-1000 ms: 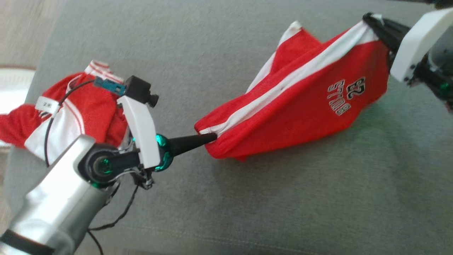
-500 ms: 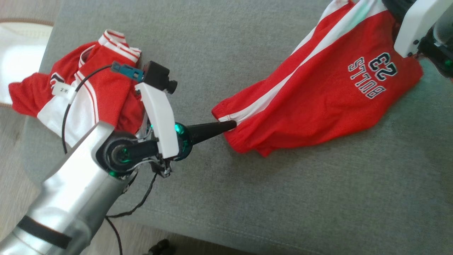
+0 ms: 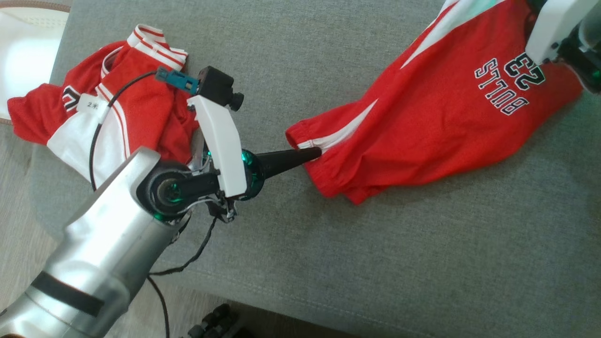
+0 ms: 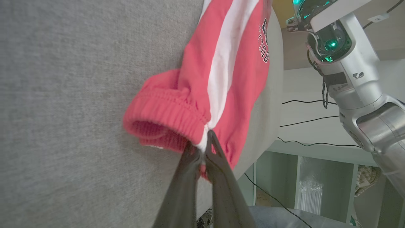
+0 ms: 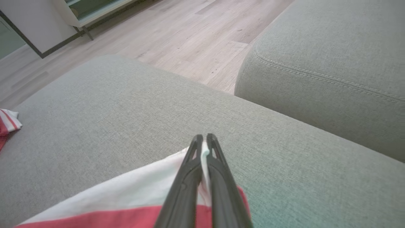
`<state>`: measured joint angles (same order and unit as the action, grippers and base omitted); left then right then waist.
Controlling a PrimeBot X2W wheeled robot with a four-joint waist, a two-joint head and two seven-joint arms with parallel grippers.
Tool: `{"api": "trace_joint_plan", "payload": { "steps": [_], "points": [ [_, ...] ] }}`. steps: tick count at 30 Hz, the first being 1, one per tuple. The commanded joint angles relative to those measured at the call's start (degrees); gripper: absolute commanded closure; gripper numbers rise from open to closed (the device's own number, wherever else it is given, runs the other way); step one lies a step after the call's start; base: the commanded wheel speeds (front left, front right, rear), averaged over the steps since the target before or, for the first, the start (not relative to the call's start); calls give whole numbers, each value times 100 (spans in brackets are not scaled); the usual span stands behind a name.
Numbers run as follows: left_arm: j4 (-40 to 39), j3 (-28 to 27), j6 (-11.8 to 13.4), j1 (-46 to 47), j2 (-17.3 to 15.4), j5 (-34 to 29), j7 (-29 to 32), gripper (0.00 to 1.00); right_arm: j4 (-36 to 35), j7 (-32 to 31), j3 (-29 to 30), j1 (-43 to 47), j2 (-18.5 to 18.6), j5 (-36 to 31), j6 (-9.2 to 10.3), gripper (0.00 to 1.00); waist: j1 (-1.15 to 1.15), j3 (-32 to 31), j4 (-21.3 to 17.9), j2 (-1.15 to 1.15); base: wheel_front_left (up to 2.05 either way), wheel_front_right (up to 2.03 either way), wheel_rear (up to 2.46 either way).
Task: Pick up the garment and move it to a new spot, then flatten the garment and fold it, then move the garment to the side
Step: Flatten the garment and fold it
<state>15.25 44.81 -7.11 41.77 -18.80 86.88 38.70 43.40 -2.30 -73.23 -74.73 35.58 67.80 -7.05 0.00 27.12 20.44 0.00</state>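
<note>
Garment (image 3: 436, 126) waistband (image 4: 164, 107) in left hand (image 4: 203, 143)

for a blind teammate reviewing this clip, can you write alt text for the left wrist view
The left tool, shut, pinches the elastic waistband of red shorts at their white side stripe. The shorts stretch away across a grey sofa cushion, with the robot's silver right arm at the upper right.

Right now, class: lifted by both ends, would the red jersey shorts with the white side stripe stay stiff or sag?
Probably floppy: the red white-striped shorts sag toward the grey fabric cushion between the left end effector and right end effector. Likely light: fingertip pinches alone hold them.
</note>
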Motion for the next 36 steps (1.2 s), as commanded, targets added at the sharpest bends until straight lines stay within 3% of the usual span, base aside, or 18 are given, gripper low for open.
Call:
{"api": "trace_joint_plan", "payload": {
  "steps": [1,14,15,16,17,23,30,33,34,36],
  "points": [
    [-94,-252,-37,268,-206,17,-59,100,30,96,30,-115,2,-65,-44,100,0,8,-1,0,0,0,0],
    [-179,-336,-37,158,-320,152,-156,100,310,182,-6,-14,-60,23,-44,100,0,22,110,0,0,0,0],
    [-179,-325,-37,146,-316,163,-145,93,320,179,-7,-3,-74,33,-44,74,0,14,113,0,0,0,0],
    [-174,-315,-37,138,-312,168,-140,47,328,179,-8,7,-83,39,-44,26,0,3,113,0,0,0,0],
    [-165,-304,-37,133,-308,168,-137,0,330,191,-8,17,-94,47,-44,0,0,-11,110,0,0,0,0],
    [-116,-298,-37,144,-417,83,-174,0,248,324,-11,124,-220,138,-44,0,0,-236,10,0,0,0,0],
    [-278,-331,-37,179,-932,-500,-577,0,240,959,-11,293,-264,403,-44,0,0,-721,-186,0,0,0,0],
    [-361,-492,-31,127,-1157,-989,-1227,0,392,1200,-6,455,-247,547,-44,0,0,-923,-245,0,0,0,0],
    [-404,-617,93,33,-1215,-1405,-1851,0,520,1330,10,597,-234,666,-44,0,0,-1022,-265,0,0,0,0],
    [-475,-676,311,-63,-1291,-2005,-2547,0,685,1438,73,738,-223,804,-44,0,0,-1075,-271,0,0,0,0]
  ]
}}
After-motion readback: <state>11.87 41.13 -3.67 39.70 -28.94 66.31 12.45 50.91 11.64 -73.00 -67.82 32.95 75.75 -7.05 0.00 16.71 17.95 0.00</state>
